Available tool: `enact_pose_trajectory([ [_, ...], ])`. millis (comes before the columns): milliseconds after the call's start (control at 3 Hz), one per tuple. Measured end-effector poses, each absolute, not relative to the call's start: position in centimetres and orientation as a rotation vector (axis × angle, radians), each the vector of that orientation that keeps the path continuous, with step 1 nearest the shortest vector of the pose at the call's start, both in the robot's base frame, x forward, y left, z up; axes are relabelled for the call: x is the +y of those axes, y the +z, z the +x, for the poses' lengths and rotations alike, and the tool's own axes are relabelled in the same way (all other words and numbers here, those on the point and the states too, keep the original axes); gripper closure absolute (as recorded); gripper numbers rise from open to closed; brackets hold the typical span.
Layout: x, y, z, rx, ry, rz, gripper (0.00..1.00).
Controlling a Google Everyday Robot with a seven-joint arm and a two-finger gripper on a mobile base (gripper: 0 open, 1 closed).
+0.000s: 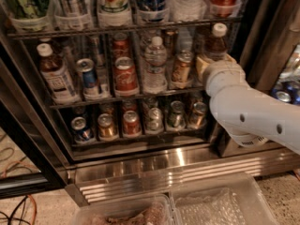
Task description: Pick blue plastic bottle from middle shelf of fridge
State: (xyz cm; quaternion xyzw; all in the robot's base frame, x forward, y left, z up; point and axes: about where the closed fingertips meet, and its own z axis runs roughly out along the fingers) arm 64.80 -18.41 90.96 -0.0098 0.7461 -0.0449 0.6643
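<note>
The fridge [154, 170] stands open in front of me. On its middle shelf [126, 97] stand two small bottles with white caps and brown drink. One, with a pale blue-white label, is at the far left [54, 76]. The other is at the far right [215, 43]; its lower half is hidden behind my white arm [253, 114]. My gripper [212, 64] is at the right end of the middle shelf, right at the lower part of that right-hand bottle, and my wrist covers most of it.
A clear ribbed water bottle [154, 64], red cans [125, 74] and a blue can [88, 74] share the middle shelf. Short cans [131, 123] fill the bottom rack and large bottles [112, 3] the top. Clear plastic bins [215, 205] lie in front. Cables [18, 210] lie on the floor at left.
</note>
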Motion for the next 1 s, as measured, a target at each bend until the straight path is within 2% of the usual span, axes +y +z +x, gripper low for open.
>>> enact_pose_trajectory([
  [1000, -18.24, 90.1, 64.18, 1.684, -0.093, -0.033, 1.0],
])
